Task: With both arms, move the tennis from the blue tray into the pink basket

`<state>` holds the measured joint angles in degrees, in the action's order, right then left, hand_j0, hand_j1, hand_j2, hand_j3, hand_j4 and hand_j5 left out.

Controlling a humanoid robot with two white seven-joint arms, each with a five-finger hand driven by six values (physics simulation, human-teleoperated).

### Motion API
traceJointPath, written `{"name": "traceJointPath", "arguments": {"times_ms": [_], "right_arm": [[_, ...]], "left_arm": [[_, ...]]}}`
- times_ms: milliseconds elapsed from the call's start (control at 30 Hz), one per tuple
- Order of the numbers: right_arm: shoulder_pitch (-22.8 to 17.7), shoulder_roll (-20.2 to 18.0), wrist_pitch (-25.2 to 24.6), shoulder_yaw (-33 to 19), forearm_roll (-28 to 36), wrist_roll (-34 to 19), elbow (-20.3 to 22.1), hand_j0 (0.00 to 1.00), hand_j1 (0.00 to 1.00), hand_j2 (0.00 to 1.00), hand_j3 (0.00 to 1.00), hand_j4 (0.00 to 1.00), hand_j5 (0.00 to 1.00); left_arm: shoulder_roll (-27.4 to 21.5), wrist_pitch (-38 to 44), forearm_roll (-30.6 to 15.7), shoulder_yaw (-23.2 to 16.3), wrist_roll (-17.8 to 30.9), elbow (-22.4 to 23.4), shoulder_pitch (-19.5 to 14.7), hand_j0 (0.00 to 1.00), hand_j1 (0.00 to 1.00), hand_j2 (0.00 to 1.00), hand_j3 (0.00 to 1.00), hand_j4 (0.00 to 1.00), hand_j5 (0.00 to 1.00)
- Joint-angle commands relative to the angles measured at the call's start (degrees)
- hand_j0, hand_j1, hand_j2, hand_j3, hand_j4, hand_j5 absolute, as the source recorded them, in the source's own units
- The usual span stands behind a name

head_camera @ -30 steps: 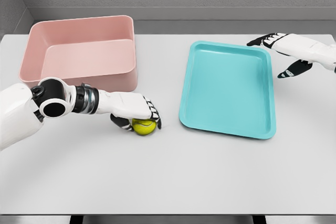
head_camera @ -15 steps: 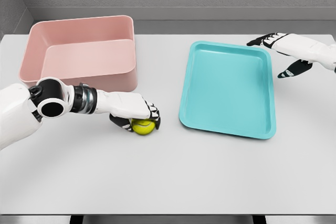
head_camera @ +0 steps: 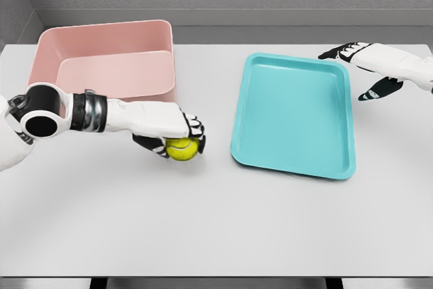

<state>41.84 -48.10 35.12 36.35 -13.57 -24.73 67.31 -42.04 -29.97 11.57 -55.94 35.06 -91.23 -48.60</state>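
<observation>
A yellow-green tennis ball (head_camera: 181, 148) is held in my left hand (head_camera: 177, 140), whose fingers curl over its top and sides, just above the white table between the basket and the tray. The pink basket (head_camera: 47, 49) stands at the back left, close behind the hand. The blue tray (head_camera: 298, 113) lies to the right with nothing in it. My right hand (head_camera: 362, 69) hovers open past the tray's far right corner.
The white table (head_camera: 223, 228) stretches in front of both containers. A grey wall runs along the table's far edge.
My left hand has lifted the ball slightly and drawn it up and back toward the basket; the left elbow has swung left. The right hand has not moved.
</observation>
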Motion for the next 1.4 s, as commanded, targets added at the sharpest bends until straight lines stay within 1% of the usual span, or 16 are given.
{"name": "traceJointPath", "arguments": {"times_ms": [0, 67, 167, 233, 400, 500, 567, 633, 833, 967, 1067, 1300, 1367], "right_arm": [[0.00, -0.06, -0.12, -0.05, 0.38, 0.03, 0.10, 1.00, 1.00, 1.00, 1.00, 1.00, 1.00], [0.00, 0.02, -0.12, -0.05, 0.38, 0.03, 0.10, 1.00, 1.00, 1.00, 1.00, 1.00, 1.00], [0.00, 0.02, -0.12, -0.05, 0.38, 0.03, 0.10, 1.00, 1.00, 1.00, 1.00, 1.00, 1.00], [0.00, -0.06, -0.12, -0.05, 0.38, 0.03, 0.10, 1.00, 1.00, 1.00, 1.00, 1.00, 1.00], [0.00, 0.11, -0.12, -0.05, 0.38, 0.03, 0.10, 1.00, 1.00, 1.00, 1.00, 1.00, 1.00], [0.00, 0.20, -0.12, -0.05, 0.38, 0.03, 0.10, 1.00, 1.00, 1.00, 1.00, 1.00, 1.00], [0.00, 0.20, -0.12, -0.05, 0.38, 0.03, 0.10, 1.00, 1.00, 1.00, 1.00, 1.00, 1.00], [-0.09, 0.20, -0.12, -0.05, 0.38, 0.03, 0.10, 1.00, 1.00, 1.00, 1.00, 1.00, 1.00], [0.00, 0.20, -0.12, -0.05, 0.38, 0.03, 0.10, 1.00, 1.00, 1.00, 1.00, 1.00, 1.00], [0.00, 0.20, -0.12, -0.05, 0.38, 0.03, 0.10, 1.00, 1.00, 1.00, 1.00, 1.00, 1.00], [0.00, 0.11, -0.12, -0.05, 0.38, 0.03, 0.10, 1.00, 1.00, 1.00, 1.00, 1.00, 1.00], [0.00, 0.29, -0.12, -0.05, 0.38, 0.03, 0.10, 1.00, 1.00, 1.00, 1.00, 1.00, 1.00], [0.00, 0.29, -0.12, -0.05, 0.38, 0.03, 0.10, 1.00, 1.00, 1.00, 1.00, 1.00, 1.00]], "left_arm": [[-1.12, -0.71, -2.08, 0.92, -0.06, -0.18, -0.09, 0.34, 0.34, 0.34, 0.34, 0.34, 0.34], [-1.56, -0.79, -2.78, 1.36, -0.06, -0.62, -0.18, 0.34, 0.34, 0.34, 0.34, 0.34, 0.34], [-3.49, -2.29, -4.72, 1.45, -0.06, -1.15, -2.64, 0.34, 0.34, 0.34, 0.34, 0.34, 0.34], [-3.84, -2.38, -5.33, 1.80, -0.06, -1.15, -2.81, 0.34, 0.34, 0.34, 0.34, 0.34, 0.34], [-4.55, -2.73, -7.18, 1.89, -0.06, -0.97, -5.10, 0.34, 0.34, 0.34, 0.34, 0.34, 0.34], [-4.63, -2.73, -7.62, 1.89, -0.06, -0.53, -5.98, 0.34, 0.34, 0.34, 0.34, 0.34, 0.34], [-5.86, -2.73, -8.06, 1.97, -0.06, -0.18, -6.50, 0.34, 0.34, 0.34, 0.34, 0.34, 0.34], [-5.95, -2.73, -8.32, 2.06, -0.06, 0.79, -6.68, 0.34, 0.34, 0.34, 0.34, 0.34, 0.34], [-5.16, -2.73, -8.41, 2.15, -0.06, 5.97, -8.70, 0.34, 0.34, 0.34, 0.34, 0.34, 0.34], [-4.99, -2.73, -8.50, 2.59, -0.06, 7.90, -9.49, 0.34, 0.34, 0.34, 0.34, 0.34, 0.34], [-4.46, -2.73, -8.32, 2.68, -0.06, 10.45, -9.67, 0.34, 0.34, 0.34, 0.34, 0.34, 0.34], [-1.38, -2.73, -7.88, 2.68, -0.06, 18.27, -10.02, 0.34, 0.34, 0.34, 0.34, 0.34, 0.34], [-0.07, -2.64, -7.79, 2.68, -0.06, 21.26, -10.02, 0.35, 0.35, 0.35, 0.35, 0.35, 0.35]]}}
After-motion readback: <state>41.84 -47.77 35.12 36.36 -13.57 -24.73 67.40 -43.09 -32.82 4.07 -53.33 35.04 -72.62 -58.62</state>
